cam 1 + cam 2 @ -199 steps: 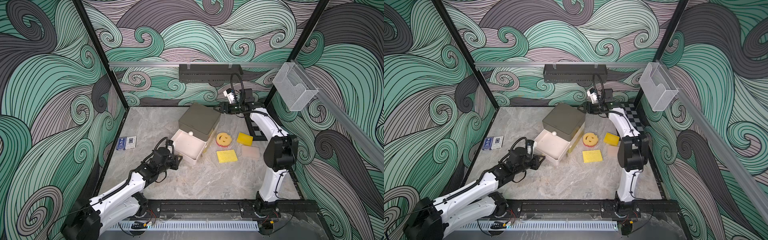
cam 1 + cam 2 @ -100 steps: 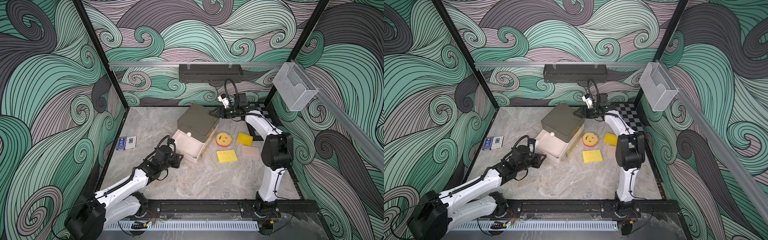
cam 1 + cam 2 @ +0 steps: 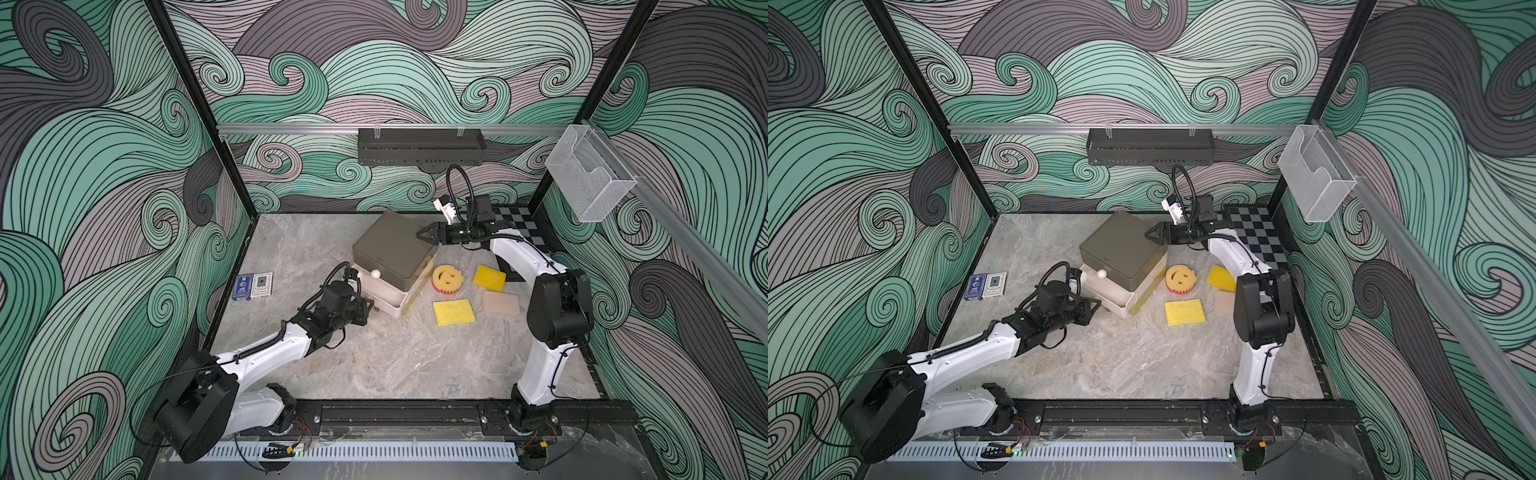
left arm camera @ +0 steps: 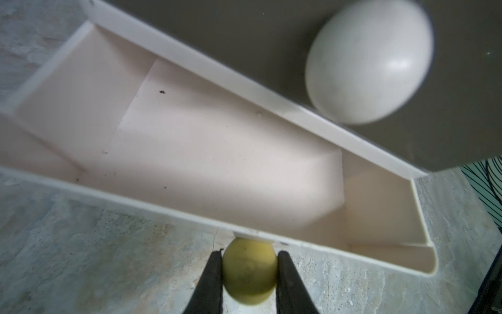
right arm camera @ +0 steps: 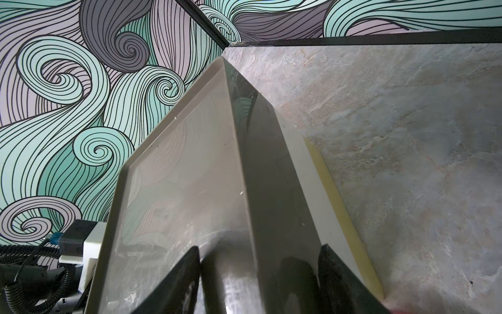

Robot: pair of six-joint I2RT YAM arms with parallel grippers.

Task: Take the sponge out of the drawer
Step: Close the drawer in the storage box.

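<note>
A stacked drawer unit (image 3: 392, 245) is sitting just toward 12 o'clock of the centre of the table (image 3: 374, 365). At the unit's 7 o'clock, the left gripper (image 4: 250, 254) is clenching the yellowish knob (image 4: 248, 274) of the open white drawer (image 4: 217, 163). The right gripper (image 3: 422, 237) is holding its jaws spread around the unit's 2 o'clock corner; whether it is pressing there cannot be told.

The sponge to be taken out is not showing. The left wrist view is looking straight into the drawer and showing its visible floor bare, which both top views are too distant to settle. Only the top views are showing four loose sponges lying on the table at the unit's 3 to 4 o'clock, among them a smiley sponge (image 3: 447, 280).

Judging by those, the sponge is probably going to handle as light, soft, squashy and not slippery. Pinching across its thin sides at mid-length is looking like the best hold.
</note>
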